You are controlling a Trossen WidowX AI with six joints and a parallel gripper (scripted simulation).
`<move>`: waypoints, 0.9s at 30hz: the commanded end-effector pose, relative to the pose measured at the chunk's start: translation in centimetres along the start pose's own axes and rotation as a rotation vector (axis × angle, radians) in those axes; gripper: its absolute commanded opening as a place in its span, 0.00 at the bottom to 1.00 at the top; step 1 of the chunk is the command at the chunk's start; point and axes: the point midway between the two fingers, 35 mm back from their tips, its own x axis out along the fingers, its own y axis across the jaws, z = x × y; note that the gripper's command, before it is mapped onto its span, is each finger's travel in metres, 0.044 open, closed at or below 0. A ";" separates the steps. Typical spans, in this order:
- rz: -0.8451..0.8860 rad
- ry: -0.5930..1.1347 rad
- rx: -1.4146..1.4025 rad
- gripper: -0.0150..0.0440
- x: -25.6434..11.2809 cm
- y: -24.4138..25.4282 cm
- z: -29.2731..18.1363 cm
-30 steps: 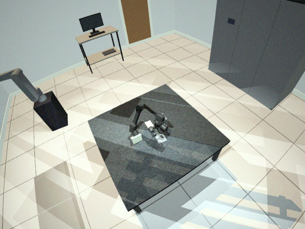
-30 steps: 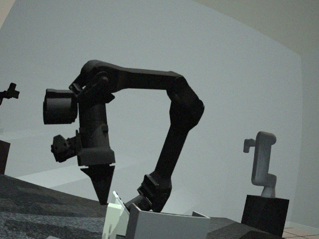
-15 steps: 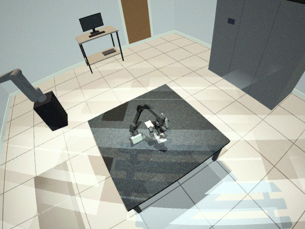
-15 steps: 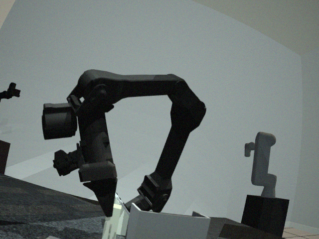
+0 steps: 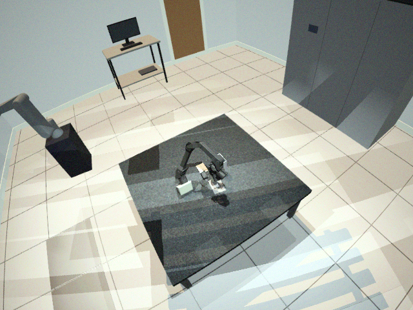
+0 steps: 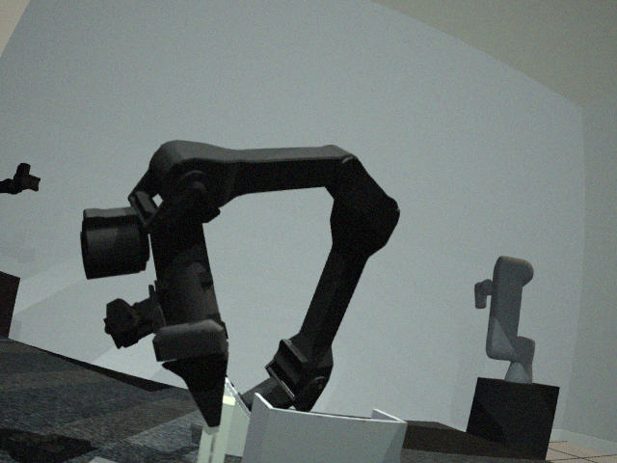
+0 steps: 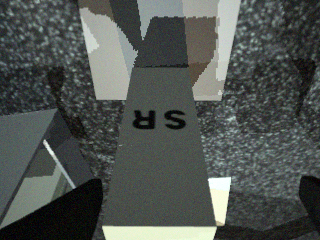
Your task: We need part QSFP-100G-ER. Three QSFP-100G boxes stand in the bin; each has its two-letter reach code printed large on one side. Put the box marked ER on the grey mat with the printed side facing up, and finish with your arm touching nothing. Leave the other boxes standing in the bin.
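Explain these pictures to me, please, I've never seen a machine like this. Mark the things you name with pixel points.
It's one black robot arm [image 5: 200, 146] [image 6: 283, 169] on a dark table [image 5: 257, 166] [image 6: 44, 381] [image 7: 265, 150]. The first picture looks down across the room, the second looks from beside the arm, and the third looks down from its wrist. There, a box [image 7: 160, 160] [image 6: 214, 446] marked SR stands between the open fingers of the hand [image 5: 211, 179] [image 6: 212, 423] [image 7: 199, 186]. Nothing is held. Close by is a bin [image 6: 324, 436] [image 7: 25, 130].

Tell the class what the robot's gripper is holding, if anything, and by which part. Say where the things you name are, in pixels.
Nothing is held: the black parallel-jaw gripper [image 6: 213, 424] is open, its fingers on either side of the grey-faced box marked SR [image 7: 160, 165].
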 end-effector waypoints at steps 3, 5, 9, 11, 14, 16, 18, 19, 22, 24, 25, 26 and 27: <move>0.008 -0.011 0.000 1.00 -0.5 0.0 0.1; 0.013 -0.017 0.000 1.00 -0.8 0.0 0.2; 0.022 -0.029 0.002 1.00 -1.5 0.0 0.4; 0.027 -0.035 0.002 1.00 -1.8 -0.1 0.4; 0.034 -0.044 0.003 1.00 -2.2 -0.1 0.6; 0.039 -0.050 0.004 1.00 -2.5 -0.1 0.6; 0.044 -0.056 0.005 1.00 -2.9 -0.2 0.7; 0.046 -0.059 0.006 1.00 -3.0 -0.2 0.8; 0.054 -0.068 0.007 1.00 -3.5 -0.2 0.9; 0.059 -0.075 0.008 1.00 -3.8 -0.3 0.9; 0.061 -0.078 0.009 1.00 -4.0 -0.3 1.0; 0.063 -0.081 0.010 1.00 -4.1 -0.3 1.0; 0.066 -0.084 0.010 1.00 -4.3 -0.3 1.0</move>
